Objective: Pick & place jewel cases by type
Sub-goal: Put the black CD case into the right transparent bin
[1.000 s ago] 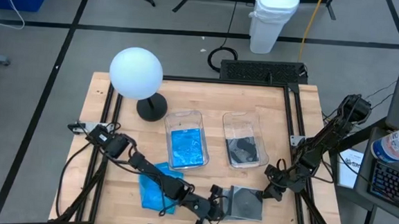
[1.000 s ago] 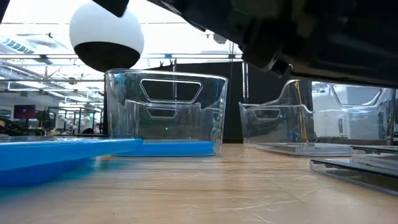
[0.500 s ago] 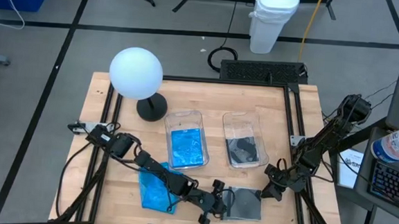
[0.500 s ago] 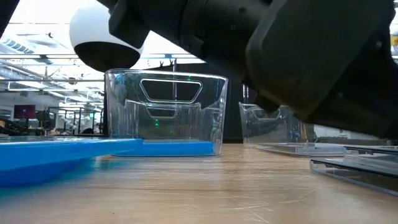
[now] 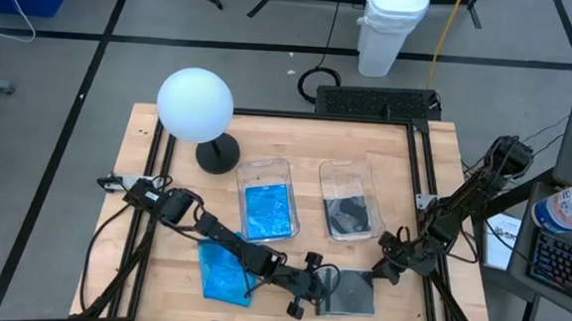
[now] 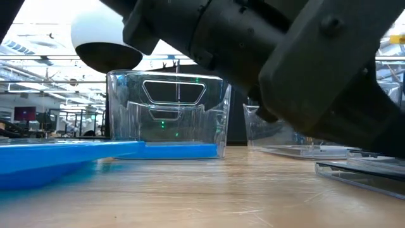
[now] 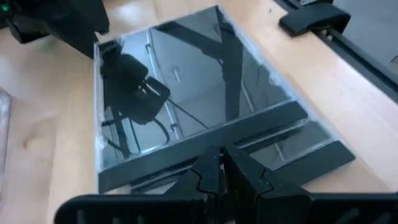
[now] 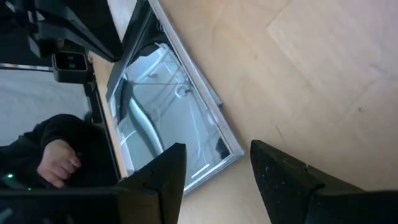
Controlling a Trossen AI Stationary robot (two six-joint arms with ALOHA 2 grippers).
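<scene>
Dark jewel case flat near table's front, blue cases stacked leftward

The bare wooden table behind the two clear bins is free for passing. The front is crowded: the left arm lies across the blue jewel cases, and the dark jewel case fills the space between both grippers. The white globe lamp blocks the back left corner.

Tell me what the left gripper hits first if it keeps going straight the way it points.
Most likely the dark grey, flat square plastic jewel case lying on the wooden table. The shut left gripper points at the case's near edge; whether it already touches is unclear.
</scene>
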